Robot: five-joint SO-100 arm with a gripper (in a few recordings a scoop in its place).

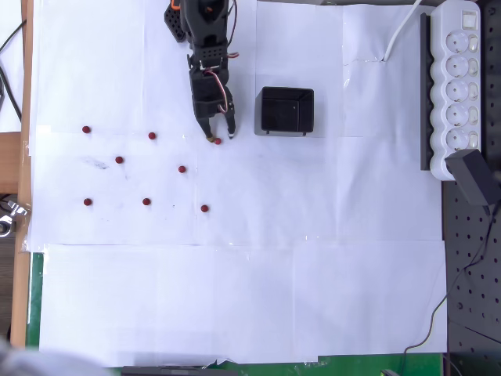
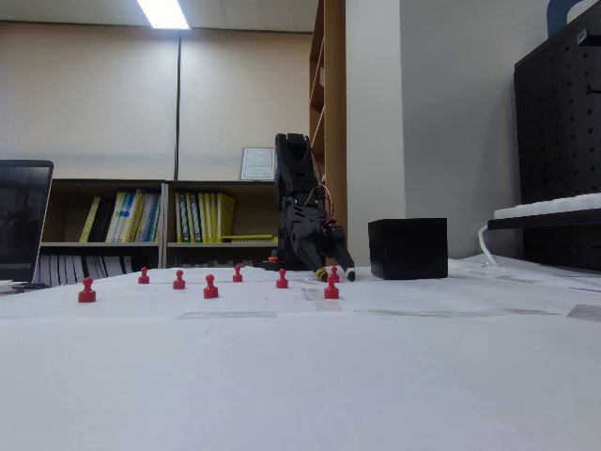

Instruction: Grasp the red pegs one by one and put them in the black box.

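Several small red pegs stand spread over the white paper, among them one (image 1: 119, 160) at the left and one (image 1: 204, 208) nearest the front. My black gripper (image 1: 219, 137) points down at the table, open, with its fingertips on either side of one red peg (image 1: 218, 141). In the fixed view the same peg (image 2: 333, 273) stands between the lowered tips of the gripper (image 2: 335, 274); I cannot tell if they touch it. The black box (image 1: 264, 110) stands open-topped just right of the gripper, and the fixed view shows the box (image 2: 408, 248) from the side.
A white power strip (image 1: 458, 86) with a white cable (image 1: 401, 35) lies along the right edge, beside a black perforated board (image 1: 470, 258). The table's wooden edge (image 1: 27, 94) runs down the left. A laptop (image 2: 23, 221) stands at the fixed view's left.
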